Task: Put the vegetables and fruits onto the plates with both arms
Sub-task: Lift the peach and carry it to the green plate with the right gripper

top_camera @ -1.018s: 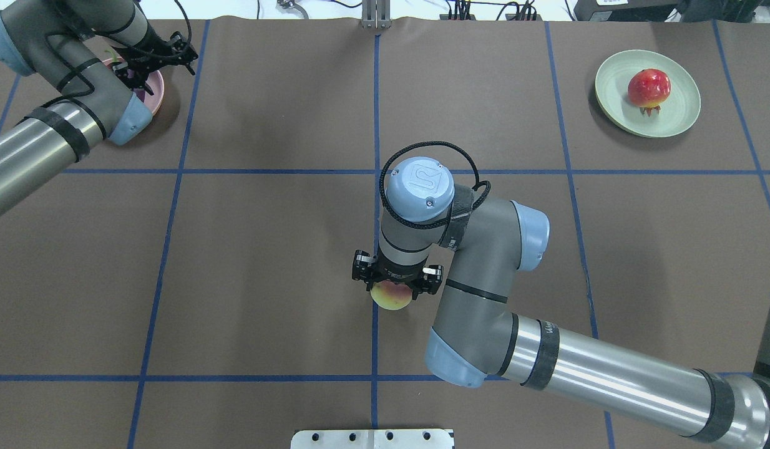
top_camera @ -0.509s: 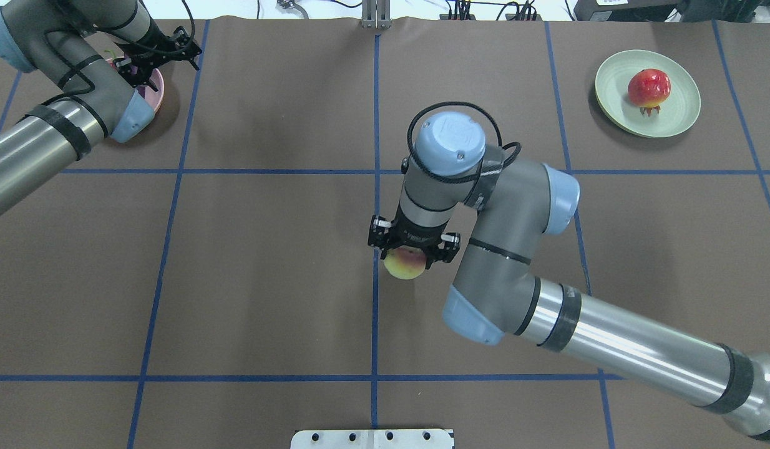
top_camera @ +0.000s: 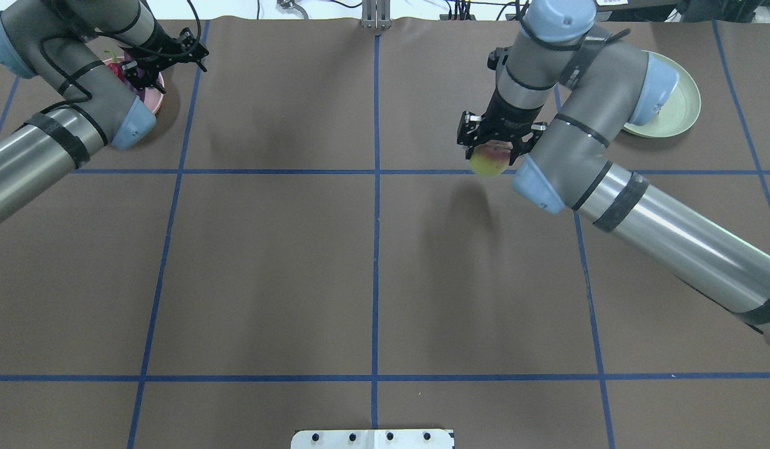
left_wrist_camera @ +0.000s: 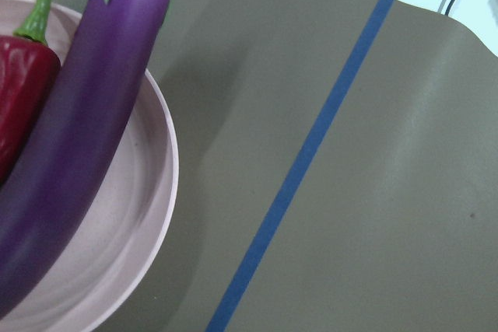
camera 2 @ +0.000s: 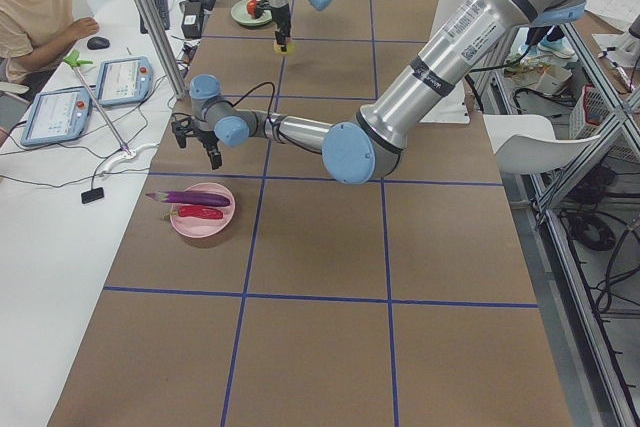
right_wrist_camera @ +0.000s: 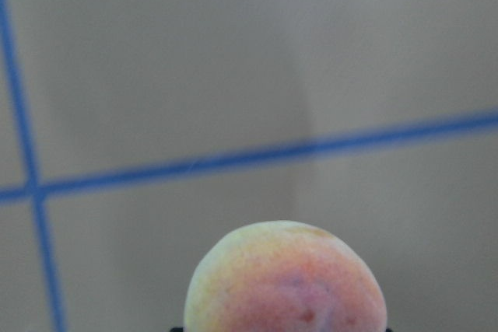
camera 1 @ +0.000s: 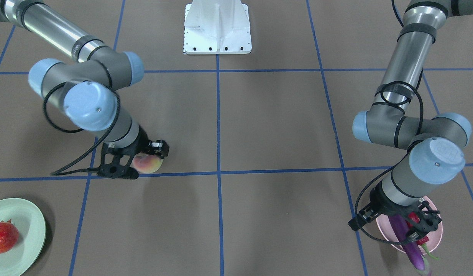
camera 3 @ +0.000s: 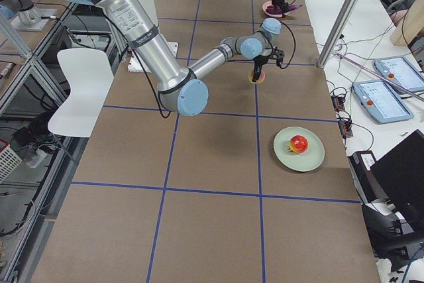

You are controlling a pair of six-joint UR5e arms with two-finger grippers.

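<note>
Quick status from my remote seat, everything placed off the white base block (top_camera: 372, 438).

The right gripper (top_camera: 498, 146) is out past the block and over to the robot's right. Its jaws are clamped on the peach (top_camera: 488, 163), one finger on each side. The shadow sits apart from the fruit, so the peach is up off the table, right above a blue tape line (right_wrist_camera: 257, 157). The right wrist cam shows just the top of the peach and blurry tape under it.

The green plate (top_camera: 684, 112) is further from the block on that same side, with the arm hiding part of it from the top cam. The red tomato-like fruit (camera 3: 299, 143) sits on it.

The pink plate (camera 2: 195, 229) is at the far corner from the block on the robot's left. The eggplant (left_wrist_camera: 85, 153) lies across it with its stem end poking out over the rim, and the chili pepper (left_wrist_camera: 19, 91) is touching alongside it. The left gripper (top_camera: 160, 62) hovers over that plate with its jaws spread apart and nothing between them.
</note>
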